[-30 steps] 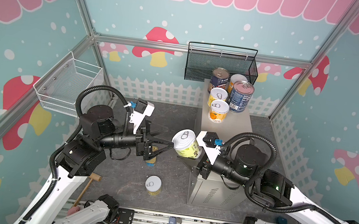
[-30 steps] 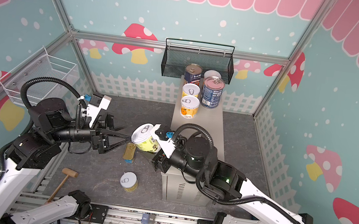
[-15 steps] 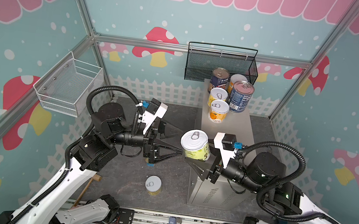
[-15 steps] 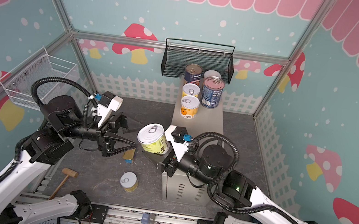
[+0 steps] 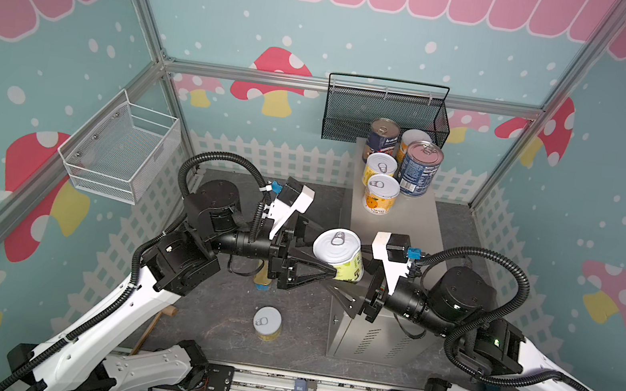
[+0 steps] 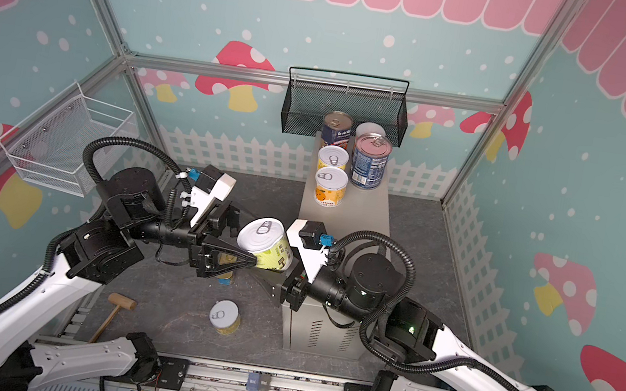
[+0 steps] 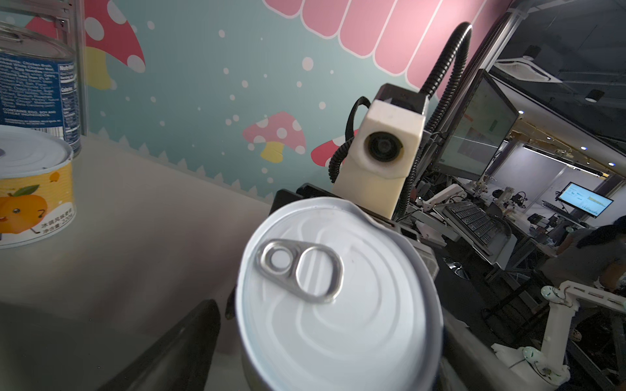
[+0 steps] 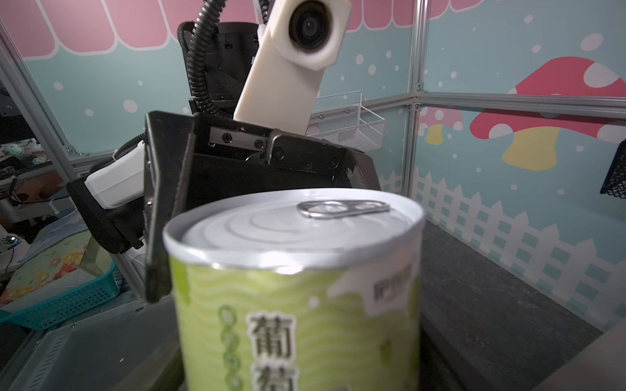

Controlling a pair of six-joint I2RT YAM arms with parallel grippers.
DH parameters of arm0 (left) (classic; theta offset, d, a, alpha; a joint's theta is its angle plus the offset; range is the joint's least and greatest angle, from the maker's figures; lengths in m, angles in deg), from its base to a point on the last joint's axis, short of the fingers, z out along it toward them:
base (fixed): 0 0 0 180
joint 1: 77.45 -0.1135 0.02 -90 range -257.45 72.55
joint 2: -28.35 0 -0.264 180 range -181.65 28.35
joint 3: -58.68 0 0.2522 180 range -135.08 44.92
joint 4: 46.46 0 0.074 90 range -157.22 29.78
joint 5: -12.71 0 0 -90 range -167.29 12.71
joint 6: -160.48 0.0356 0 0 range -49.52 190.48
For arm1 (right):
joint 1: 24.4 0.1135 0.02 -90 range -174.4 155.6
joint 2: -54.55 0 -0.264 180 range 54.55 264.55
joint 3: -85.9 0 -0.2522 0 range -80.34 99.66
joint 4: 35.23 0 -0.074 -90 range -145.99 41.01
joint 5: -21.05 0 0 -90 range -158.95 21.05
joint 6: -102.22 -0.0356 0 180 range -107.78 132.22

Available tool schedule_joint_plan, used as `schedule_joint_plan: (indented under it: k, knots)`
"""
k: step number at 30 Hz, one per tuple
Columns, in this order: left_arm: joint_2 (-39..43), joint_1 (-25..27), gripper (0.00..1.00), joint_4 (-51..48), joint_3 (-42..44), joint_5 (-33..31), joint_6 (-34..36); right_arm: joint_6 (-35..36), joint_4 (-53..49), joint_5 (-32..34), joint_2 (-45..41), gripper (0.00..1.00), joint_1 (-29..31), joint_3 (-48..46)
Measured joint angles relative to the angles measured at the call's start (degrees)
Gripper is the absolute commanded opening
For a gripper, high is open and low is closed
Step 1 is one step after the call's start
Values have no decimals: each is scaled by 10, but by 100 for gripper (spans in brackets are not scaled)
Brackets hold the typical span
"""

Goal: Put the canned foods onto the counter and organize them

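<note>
The right gripper [image 5: 351, 280] is clamped on a green-and-yellow-labelled can with a white pull-tab lid [image 5: 337, 246], held nearly upright in the air. The left gripper [image 5: 321, 254] straddles the same can with its jaws spread wide, and the left wrist view shows a gap on one side. The can hangs at the near left edge of the tall beige-grey metal counter [image 5: 411, 228]. At the counter's far end stand two tall dark-blue-labelled cans [image 5: 420, 170] and three short yellow-labelled cans [image 5: 381, 194]. A fourth yellow-labelled can [image 5: 267, 322] and a flat gold tin [image 5: 261, 277] are not yet lifted from the dark floor [image 5: 209, 315], so the task looks a little past halfway.
</note>
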Motion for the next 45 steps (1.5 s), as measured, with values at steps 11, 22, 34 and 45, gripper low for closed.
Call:
schedule_joint_plan:
  k: [11, 22, 34, 45]
  knots:
    - [-9, 16, 65, 7, -10, -12, 28, -20, 7, 6, -10, 67, 0, -8]
    - [-18, 22, 81, 19, -12, -20, 20, -14, 7, 8, -10, 67, -4, -8]
    - [-28, 25, 90, 44, -14, -37, 17, -12, 6, -4, -2, 67, -4, -8]
    - [-29, 26, 66, 59, -14, -35, 19, -12, 6, 1, -3, 82, -7, -9]
